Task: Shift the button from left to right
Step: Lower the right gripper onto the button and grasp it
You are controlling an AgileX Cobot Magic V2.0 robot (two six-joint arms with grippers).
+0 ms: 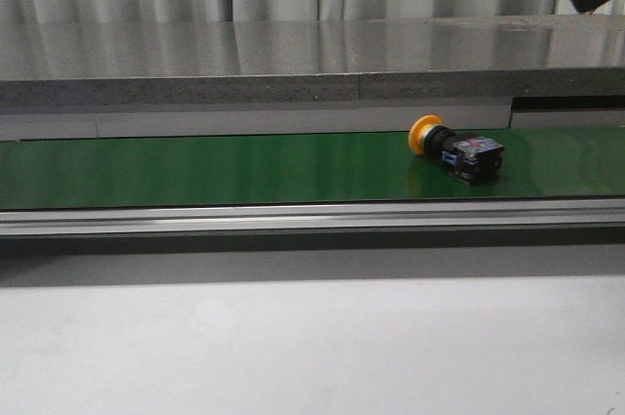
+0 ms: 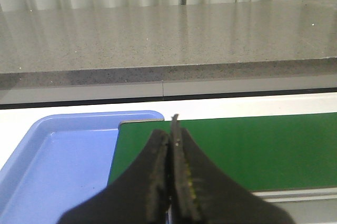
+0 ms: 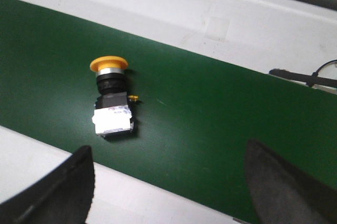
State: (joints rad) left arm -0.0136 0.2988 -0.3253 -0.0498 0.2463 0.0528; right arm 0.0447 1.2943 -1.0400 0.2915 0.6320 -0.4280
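The button (image 1: 455, 148) lies on its side on the green belt (image 1: 244, 169), right of centre, its yellow-orange cap pointing left and its black body to the right. In the right wrist view the button (image 3: 111, 99) lies on the belt beyond my open, empty right gripper (image 3: 168, 179), whose fingers (image 3: 63, 190) spread wide above the belt's near edge. My left gripper (image 2: 171, 147) is shut and empty, over the belt's left end. Only part of my right gripper shows in the front view, at the top right corner.
A blue tray (image 2: 63, 166) sits beside the belt's left end. A grey stone counter (image 1: 293, 59) runs behind the belt, a metal rail (image 1: 293, 217) along its front. A black cable (image 3: 305, 78) lies on the white frame beyond the belt.
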